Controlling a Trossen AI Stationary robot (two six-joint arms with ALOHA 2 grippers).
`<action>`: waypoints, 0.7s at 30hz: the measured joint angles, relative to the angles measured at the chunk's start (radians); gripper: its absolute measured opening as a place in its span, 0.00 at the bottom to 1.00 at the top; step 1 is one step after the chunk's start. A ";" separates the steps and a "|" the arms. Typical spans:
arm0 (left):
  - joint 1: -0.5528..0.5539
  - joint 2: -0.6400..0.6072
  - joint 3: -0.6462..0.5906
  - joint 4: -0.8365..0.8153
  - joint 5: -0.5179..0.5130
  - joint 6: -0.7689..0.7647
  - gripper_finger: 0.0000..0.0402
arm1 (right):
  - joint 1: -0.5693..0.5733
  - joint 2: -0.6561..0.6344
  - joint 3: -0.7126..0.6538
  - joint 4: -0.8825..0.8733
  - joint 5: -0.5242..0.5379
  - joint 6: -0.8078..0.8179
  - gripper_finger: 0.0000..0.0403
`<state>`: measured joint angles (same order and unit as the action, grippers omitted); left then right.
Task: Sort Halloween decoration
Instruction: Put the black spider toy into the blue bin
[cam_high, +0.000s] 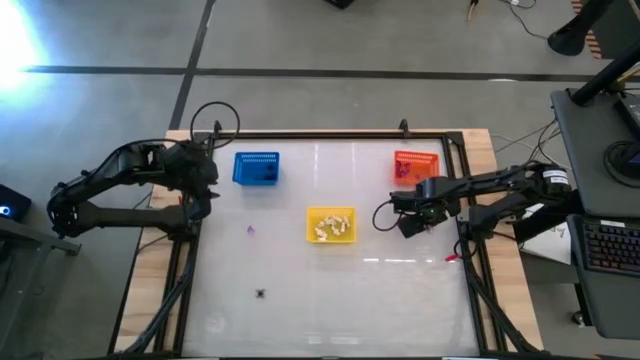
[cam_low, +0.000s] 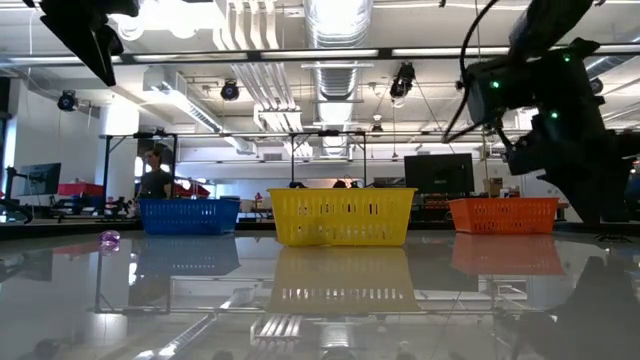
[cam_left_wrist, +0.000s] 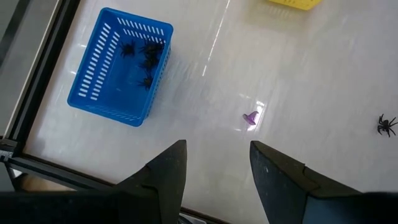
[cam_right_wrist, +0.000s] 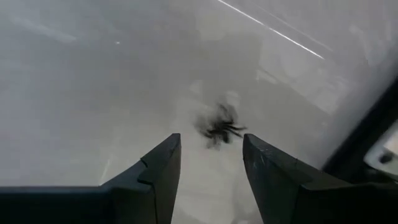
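Fingers (cam_right_wrist: 208, 165) of right arm open w/ black spider (cam_right_wrist: 219, 127) just ahead.

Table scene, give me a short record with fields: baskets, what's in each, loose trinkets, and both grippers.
blue mesh basket: black spidery trinkets inside
yellow mesh basket: cream trinkets inside
orange mesh basket: contents unclear
loose on table: small purple trinket; black spider trinket
left gripper: open, empty, at the table's left edge beside the blue basket
right gripper: open, above a black spider, right of the yellow basket
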<state>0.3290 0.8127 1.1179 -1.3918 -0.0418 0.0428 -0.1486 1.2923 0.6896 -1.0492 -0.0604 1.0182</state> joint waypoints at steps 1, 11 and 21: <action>0.000 0.000 0.000 0.000 0.000 -0.001 0.40 | 0.000 0.000 -0.014 0.005 0.000 0.009 0.41; 0.000 0.005 0.000 0.001 0.000 -0.015 0.40 | 0.000 -0.005 -0.132 0.127 -0.001 0.071 0.41; 0.000 0.034 0.000 0.020 0.000 -0.015 0.40 | -0.001 -0.007 -0.203 0.198 -0.016 0.135 0.24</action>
<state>0.3286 0.8466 1.1179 -1.3722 -0.0416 0.0279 -0.1493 1.2854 0.4867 -0.8508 -0.0763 1.1528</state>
